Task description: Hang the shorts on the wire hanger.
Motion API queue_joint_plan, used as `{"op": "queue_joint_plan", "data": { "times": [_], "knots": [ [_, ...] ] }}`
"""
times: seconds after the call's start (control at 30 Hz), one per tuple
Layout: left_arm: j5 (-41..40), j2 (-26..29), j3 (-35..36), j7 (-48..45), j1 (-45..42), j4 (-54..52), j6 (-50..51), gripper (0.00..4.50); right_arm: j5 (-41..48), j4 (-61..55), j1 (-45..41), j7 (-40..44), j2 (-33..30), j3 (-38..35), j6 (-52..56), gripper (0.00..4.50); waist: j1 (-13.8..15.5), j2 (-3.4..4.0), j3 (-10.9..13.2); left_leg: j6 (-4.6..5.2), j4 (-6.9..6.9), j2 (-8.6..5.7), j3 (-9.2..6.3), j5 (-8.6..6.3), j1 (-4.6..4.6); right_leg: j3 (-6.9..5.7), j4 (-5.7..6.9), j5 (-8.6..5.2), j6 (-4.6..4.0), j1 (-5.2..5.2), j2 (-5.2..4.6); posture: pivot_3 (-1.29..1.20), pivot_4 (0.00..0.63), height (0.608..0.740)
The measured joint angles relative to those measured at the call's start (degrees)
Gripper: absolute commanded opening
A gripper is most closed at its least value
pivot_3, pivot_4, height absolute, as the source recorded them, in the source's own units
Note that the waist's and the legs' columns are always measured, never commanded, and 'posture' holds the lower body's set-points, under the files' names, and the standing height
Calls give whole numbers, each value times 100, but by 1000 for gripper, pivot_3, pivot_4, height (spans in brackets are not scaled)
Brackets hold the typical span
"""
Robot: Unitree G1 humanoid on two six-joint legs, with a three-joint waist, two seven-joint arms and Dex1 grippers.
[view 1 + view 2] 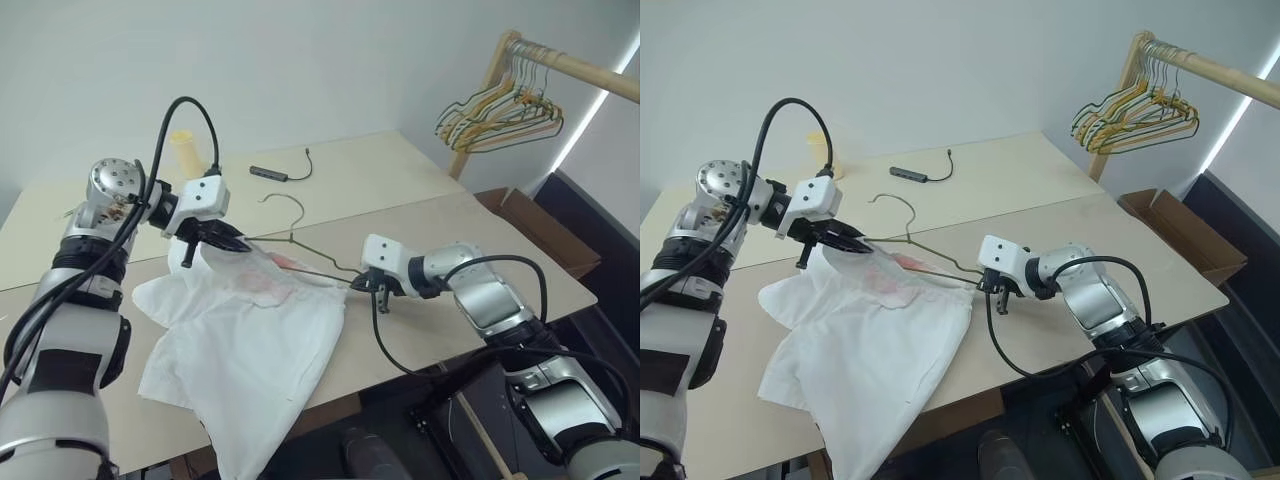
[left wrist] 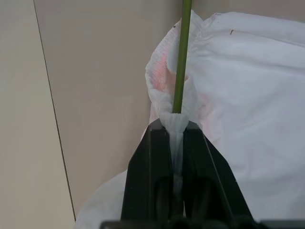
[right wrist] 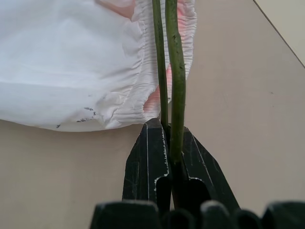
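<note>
The shorts (image 1: 245,355) lie spread near the front edge of the worktop (image 1: 420,215), one leg drooping over that edge. The hanger (image 1: 300,250) lies across their waistband, its hook toward the back edge. The left gripper (image 1: 228,241) has its fingers (image 2: 152,176) clenched on a pinch of waistband fabric, with the hanger wire running into the pinch. The right gripper (image 1: 372,287) clamps its fingers (image 3: 150,162) on the hanger's corner, at the shorts' right side. A cable (image 1: 280,172) and a yellow cup (image 1: 186,150) sit toward the back edge. A rack (image 1: 570,65) carrying bunched hangers (image 1: 500,115) stands beyond the right corner.
</note>
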Motion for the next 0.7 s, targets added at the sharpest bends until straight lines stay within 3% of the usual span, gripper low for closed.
{"op": "queue_joint_plan", "data": {
  "times": [0.1, 0.27, 0.47, 0.7],
  "knots": [
    [132, 7, 93, 45, -1, -1, -169, 5, -46, 9, 127, -248, 98, -40, -247, 0, -4, 0, 0, 0, 0, 0, 0, 0, 0, 0, 0, 0, 0, 0, 0, -228, 0, 740],
    [259, 28, 285, 60, -85, 1, -221, 0, 96, -64, 146, -314, 122, -276, -342, 1525, -5, 0, 0, 0, 0, -1, -1, 0, -4, 0, -1, 0, 0, -2, -1, -228, 0, 740],
    [288, 323, 569, 98, -125, 51, -224, 0, 403, -433, 443, -594, -132, -1082, 134, 3632, -4, 0, 0, 0, 0, 1, -5, 0, -8, -5, -2, 1, 1, -5, -2, -238, 0, 740],
    [494, 367, 679, 250, -124, 287, -363, 0, 1334, -1093, 1110, -1139, 292, -1966, 1619, 3632, -22, -1, 0, 0, 6, 2, -4, 0, -5, -2, 11, 1, 0, -5, 1, -252, 0, 740]
  ]
}}
